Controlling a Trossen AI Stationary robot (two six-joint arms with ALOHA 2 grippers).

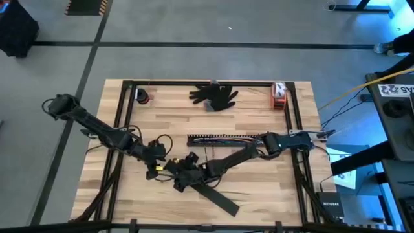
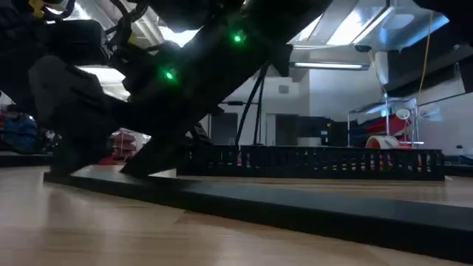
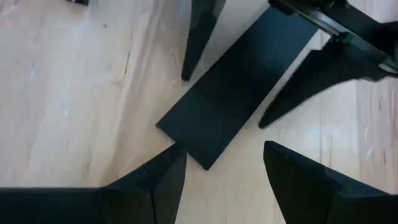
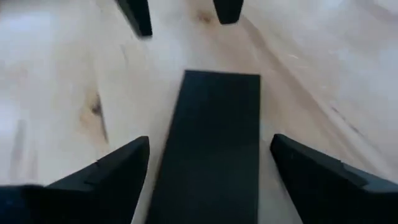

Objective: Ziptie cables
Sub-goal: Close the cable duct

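Left tool (image 1: 173, 169): sitting low over the near middle of the wooden surface (image 1: 246, 181), its fingers (image 3: 158, 180) spread apart with nothing between them; in the left wrist view they are straddling the end of a flat black bar (image 3: 239, 87).

Right tool (image 1: 184, 181): reaching in from the right side and meeting the left tool over the same bar, fingers (image 4: 118, 168) likewise parted and empty; in the right wrist view the bar (image 4: 214, 143) is lying on the wood between them, not gripped.

Flat black bar (image 1: 213, 197): lying diagonally on the surface, running from the two tools toward the near edge.

Black slotted channel (image 1: 223, 139): lying crosswise at mid-surface, beyond the tools.

Cables (image 1: 226, 138): resting inside the slotted channel; coloured bits, red, yellow and green, are showing through the slots in the low view (image 2: 369, 164). Individual wires cannot be told apart, and neither tool is touching them.

Black glove (image 1: 215, 95): lying at the far edge of the surface, middle.

Red-and-white item (image 1: 279, 96): sitting at the far right corner; what it is cannot be told.

Small dark round item (image 1: 142, 96): sitting at the far left corner.
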